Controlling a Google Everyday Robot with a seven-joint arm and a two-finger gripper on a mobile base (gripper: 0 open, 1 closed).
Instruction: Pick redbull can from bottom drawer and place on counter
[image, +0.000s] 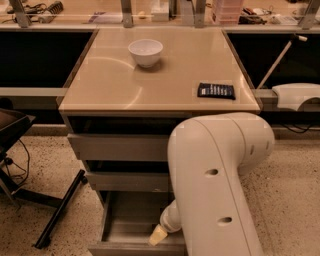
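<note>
Down in the bottom drawer (127, 222), pulled out, near its front, sits the gripper (156, 235) at the end of the white arm (215, 170); can't tell if its grip is wide or closed. The redbull can is out of sight; counter (165, 82) above has white bowl (145, 52) & dark packet (215, 90)

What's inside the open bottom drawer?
The drawer shows bare floor at left, with the gripper inside it. The arm covers its right side; no redbull can is visible.
</note>
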